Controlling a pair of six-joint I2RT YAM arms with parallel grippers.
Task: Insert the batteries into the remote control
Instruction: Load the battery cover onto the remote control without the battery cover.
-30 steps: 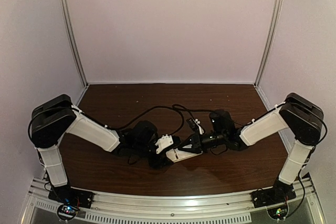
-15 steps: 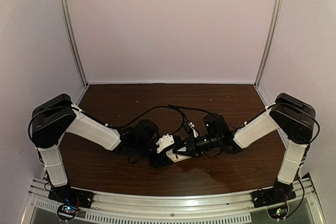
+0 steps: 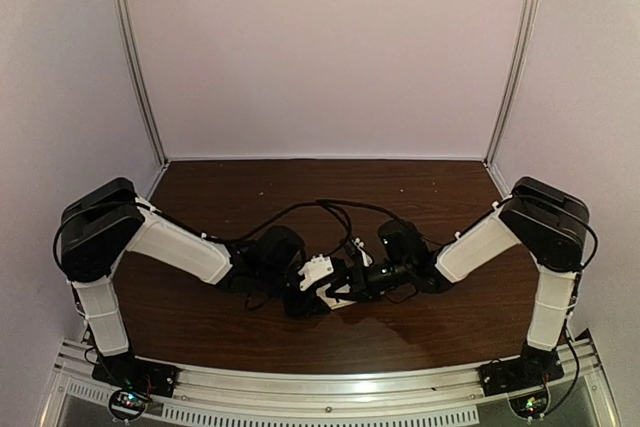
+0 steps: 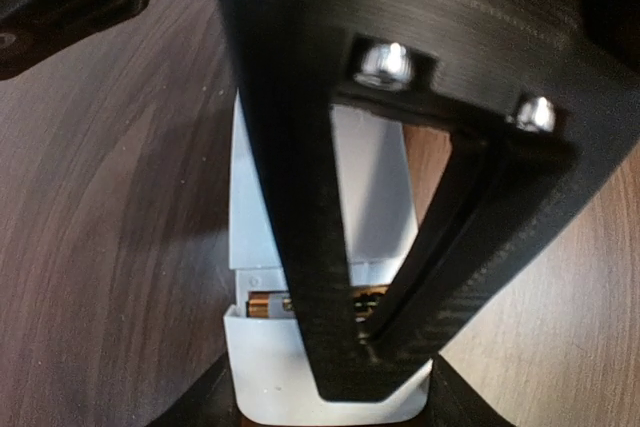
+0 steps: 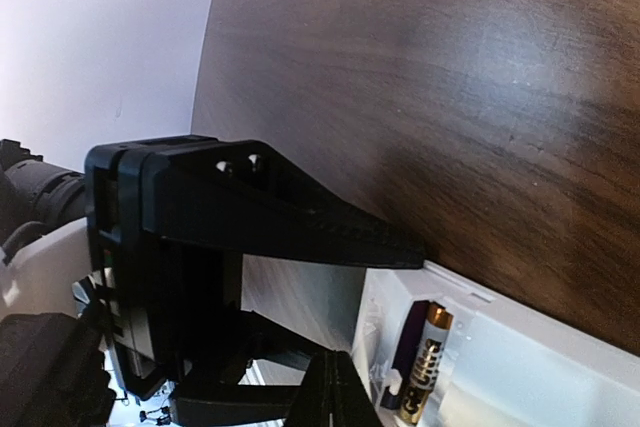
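The white remote control [image 4: 265, 197] lies back up with its battery bay open. My left gripper [image 4: 330, 415] is shut on the remote's near end, with a finger at each bottom corner of the left wrist view. One battery [image 5: 425, 367], gold and dark, lies in the bay beside a dark slot; it also shows in the left wrist view [image 4: 262, 303]. My right gripper [image 5: 378, 309] is shut, its tips at the bay end of the remote [image 5: 520, 367], and one finger [image 4: 300, 197] crosses over the bay. In the top view the remote [image 3: 338, 298] lies between both grippers. Any other battery is out of view.
The dark wooden table [image 3: 400, 192] has white walls on three sides and metal posts [image 3: 135, 57] at the back corners. Black cables [image 3: 335, 209] loop over the table behind the grippers. The arms' bases sit on the rail [image 3: 320, 387] at the near edge.
My right arm has slid left, bringing its gripper up against the remote and my left gripper. The left arm and the remote have stayed in place.
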